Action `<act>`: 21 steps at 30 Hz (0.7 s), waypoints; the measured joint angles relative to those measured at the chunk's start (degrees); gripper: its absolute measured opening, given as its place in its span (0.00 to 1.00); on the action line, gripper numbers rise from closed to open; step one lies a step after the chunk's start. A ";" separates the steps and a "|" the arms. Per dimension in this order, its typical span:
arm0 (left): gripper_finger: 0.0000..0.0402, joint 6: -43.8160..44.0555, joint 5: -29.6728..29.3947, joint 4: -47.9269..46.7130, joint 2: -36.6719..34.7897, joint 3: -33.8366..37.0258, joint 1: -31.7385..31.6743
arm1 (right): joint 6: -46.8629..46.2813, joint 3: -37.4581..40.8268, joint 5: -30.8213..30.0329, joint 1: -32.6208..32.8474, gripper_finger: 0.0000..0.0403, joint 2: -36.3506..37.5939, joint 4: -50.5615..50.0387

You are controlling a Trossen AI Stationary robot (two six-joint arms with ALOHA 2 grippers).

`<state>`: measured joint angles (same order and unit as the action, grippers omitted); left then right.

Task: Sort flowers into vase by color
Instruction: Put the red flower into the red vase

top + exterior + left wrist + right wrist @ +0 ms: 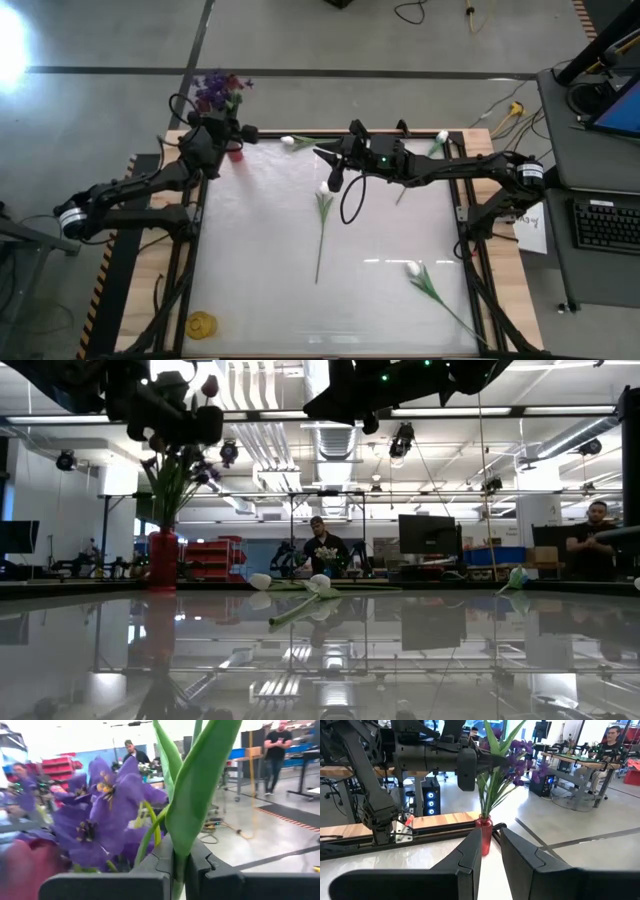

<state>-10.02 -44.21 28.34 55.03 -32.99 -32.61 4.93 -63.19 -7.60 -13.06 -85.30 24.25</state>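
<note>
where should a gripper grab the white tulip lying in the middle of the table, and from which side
Grip the long thin green stem about halfway along, coming straight down from above. The white-budded tulip lies flat on the white table, stem running toward the front edge, so fingers should straddle it left and right. Nothing crowds that stretch; the bud end sits just under the right gripper, which is nearly shut.

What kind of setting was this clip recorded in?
Most likely a robotics lab or open workshop: exposed ceiling ducts, benches with monitors, a concrete floor, and people at workstations behind the table.
</note>
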 joint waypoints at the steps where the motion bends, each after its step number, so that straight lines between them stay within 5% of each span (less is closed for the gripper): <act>1: 0.00 -0.88 -0.63 0.01 -0.26 0.00 -0.02 | 0.00 0.01 0.00 0.00 0.16 0.00 0.00; 21: 0.00 -4.98 -4.69 -0.26 2.37 0.29 -0.13 | -0.56 0.01 0.02 0.00 0.16 0.00 -0.17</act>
<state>-15.00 -48.90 28.08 57.40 -32.71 -32.73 4.37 -63.18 -7.57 -13.06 -85.30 24.08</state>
